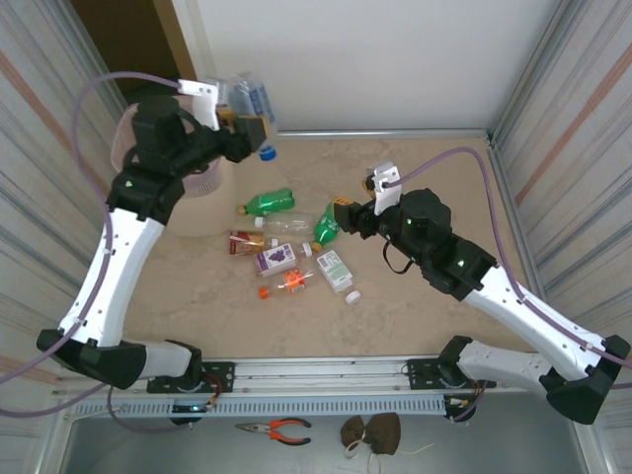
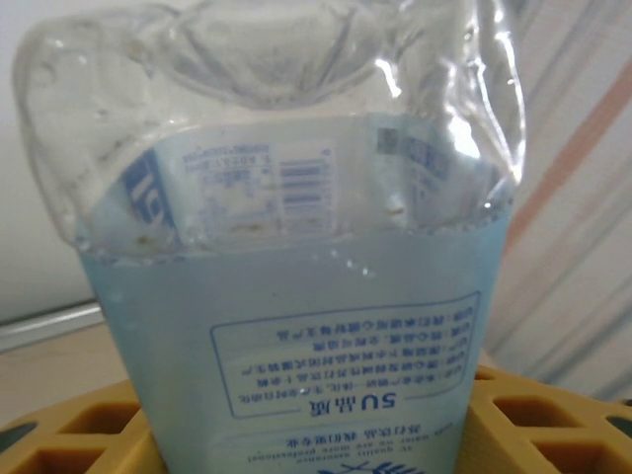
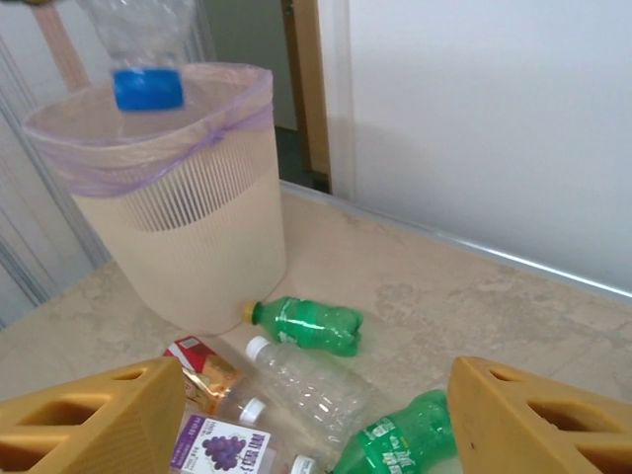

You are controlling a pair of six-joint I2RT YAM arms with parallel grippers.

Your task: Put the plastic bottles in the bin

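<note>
We pinch a clear blue-capped bottle (image 1: pixel 249 97) in our left gripper (image 1: pixel 245 125).
It hangs cap-down from the fingers, the bin (image 3: pixel 188 247) close below; our right gripper (image 1: pixel 341 209) is spread, a green bottle (image 3: pixel 400 434) just ahead, more bottles (image 1: pixel 281 259) beyond.

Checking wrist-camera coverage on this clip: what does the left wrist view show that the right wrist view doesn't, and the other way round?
Left wrist: a close-up of the held bottle, its pale blue label with barcode and print, clamped in the left gripper. Right wrist: the bin with its purple liner, a green bottle, a clear bottle and others lying on the table, with the right gripper open above them. Shared: that held bottle, whose blue cap hangs near the bin's rim in the right wrist view.
</note>
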